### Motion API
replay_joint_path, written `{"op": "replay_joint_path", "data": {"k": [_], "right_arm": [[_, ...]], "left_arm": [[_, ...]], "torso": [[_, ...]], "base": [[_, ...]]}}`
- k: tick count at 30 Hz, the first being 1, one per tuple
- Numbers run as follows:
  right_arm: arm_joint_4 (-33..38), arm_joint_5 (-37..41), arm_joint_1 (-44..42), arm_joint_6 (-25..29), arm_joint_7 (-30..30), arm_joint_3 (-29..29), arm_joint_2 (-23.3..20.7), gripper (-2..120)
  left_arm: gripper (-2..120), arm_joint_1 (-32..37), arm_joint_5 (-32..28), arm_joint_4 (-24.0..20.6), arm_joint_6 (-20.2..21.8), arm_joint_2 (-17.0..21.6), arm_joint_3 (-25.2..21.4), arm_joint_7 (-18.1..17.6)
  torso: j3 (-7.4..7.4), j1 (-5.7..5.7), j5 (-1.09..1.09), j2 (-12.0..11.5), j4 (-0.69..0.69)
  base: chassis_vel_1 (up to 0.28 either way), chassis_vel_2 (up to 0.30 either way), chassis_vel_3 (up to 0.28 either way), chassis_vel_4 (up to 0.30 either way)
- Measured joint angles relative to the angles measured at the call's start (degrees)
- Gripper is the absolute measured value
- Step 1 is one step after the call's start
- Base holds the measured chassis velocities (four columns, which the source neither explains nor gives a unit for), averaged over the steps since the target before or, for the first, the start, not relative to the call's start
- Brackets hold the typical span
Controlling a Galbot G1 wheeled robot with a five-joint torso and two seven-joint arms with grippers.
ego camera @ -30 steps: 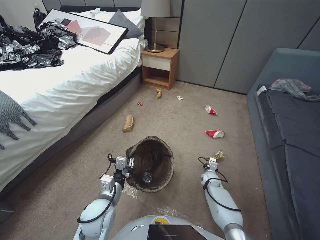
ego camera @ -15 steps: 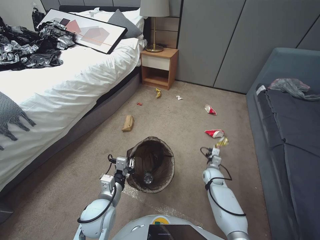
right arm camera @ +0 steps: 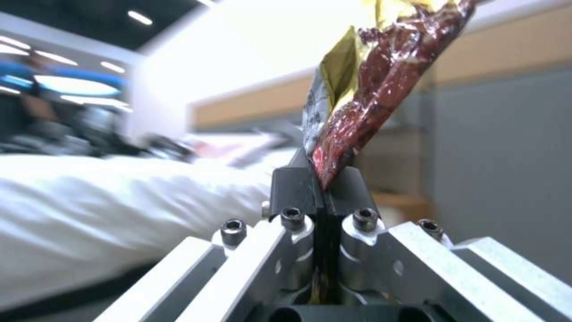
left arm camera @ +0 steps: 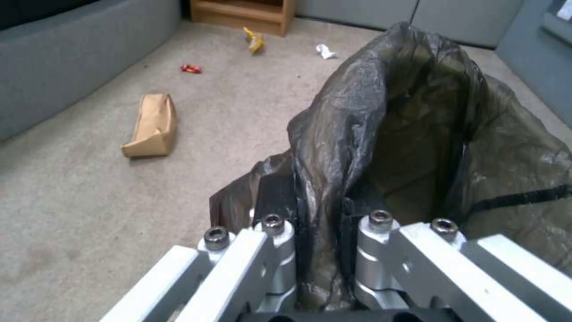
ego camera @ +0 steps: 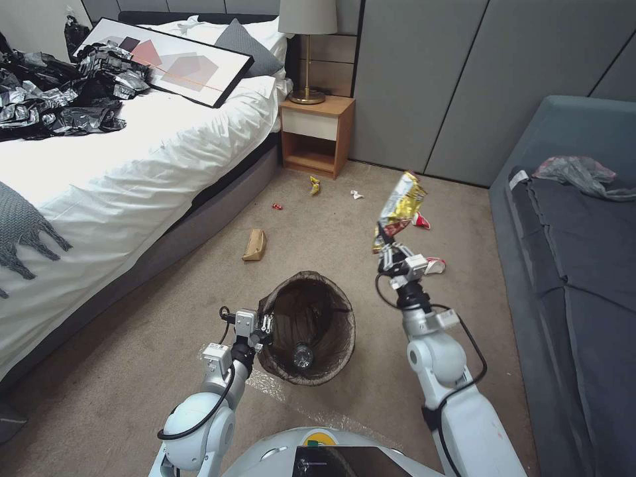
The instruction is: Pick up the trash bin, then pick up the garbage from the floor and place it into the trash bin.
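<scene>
We see our left hand [ego camera: 263,326] pinching the near-left rim of the small round trash bin lined with a dark brown bag [ego camera: 311,301]; in the left wrist view the two dark fingers [left arm camera: 275,194] press together on a fold of the liner, one outside the rim and one inside. The bin stands on the carpet, held by this hand, just ahead of it and to its right, mouth open upward, and a small clear plastic bottle [ego camera: 303,356] lies at the bottom of the liner.

Our right hand [ego camera: 391,257] is raised above the carpet, to the right of the bin and beyond it. Its fingers [right arm camera: 296,188] are pressed together on the lower end of a crinkled gold-yellow and red snack wrapper [ego camera: 399,210], which stands up from the grip and leans away from the hand. The wrapper is well apart from the bin's mouth, higher and farther right.

On the beige carpet floor [ego camera: 146,331] beyond the left hand lies a flattened tan paper bag [ego camera: 255,244], with a tiny red scrap [ego camera: 277,206], a small yellow wrapper [ego camera: 315,185] and a white crumpled scrap [ego camera: 357,195] farther off toward the wooden nightstand [ego camera: 317,132]. Two crushed red-and-white paper cups lie just behind the right hand: one [ego camera: 434,265] beside it to the right, the other [ego camera: 420,220] near the held wrapper.
</scene>
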Motion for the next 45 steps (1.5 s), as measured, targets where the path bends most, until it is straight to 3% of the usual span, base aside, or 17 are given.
{"op": "replay_joint_path", "data": {"k": [4, 5, 12, 21, 34, 45], "right_arm": [[5.2, -1.7, -4.5, 0.5, -1.3, -8.9, -2.5, 0], [5.2, -1.7, -4.5, 0.5, -1.3, -8.9, -2.5, 0], [0.0, -7.3, -6.3, 1.9, -1.5, -17.2, -2.7, 0], [-6.8, -9.8, -8.0, 4.9, -1.4, -19.3, -1.8, 0], [-11.0, -10.1, -8.5, 6.0, -0.7, -18.3, -1.4, -2], [-10.7, -10.1, -8.2, 5.2, -0.2, -18.0, -1.5, 37]], "left_arm": [[7, -0.2, -0.1, 0.0, 0.0, -0.1, 0.5, 0.3], [7, -0.2, -0.1, 0.0, 0.0, -0.1, 0.5, 0.3], [7, -0.4, 0.3, -0.2, 0.0, -0.5, 1.1, 0.5], [7, -0.4, 0.3, -0.7, -0.1, -0.5, 0.8, 0.6], [7, -0.7, 0.2, -0.7, -0.2, -0.6, 0.6, 0.7], [7, -0.9, 0.1, -0.4, -0.3, -0.6, 0.4, 0.7]], "torso": [[0.0, 0.0, -0.01, 0.0, 0.01], [0.0, 0.0, -0.01, 0.0, 0.01], [0.0, 0.0, 0.0, 0.0, 0.02], [0.0, 0.0, -0.02, 0.0, 0.02], [0.01, 0.0, 0.01, 0.0, 0.01], [0.01, 0.0, 0.03, 0.0, 0.01]], "base": [[0.0, 0.0, 0.0, 0.0], [0.0, 0.0, 0.0, 0.0], [0.0, 0.0, 0.0, 0.0], [0.0, 0.0, 0.0, 0.0], [0.0, 0.0, 0.0, 0.0], [0.0, 0.0, 0.0, 0.0]]}}
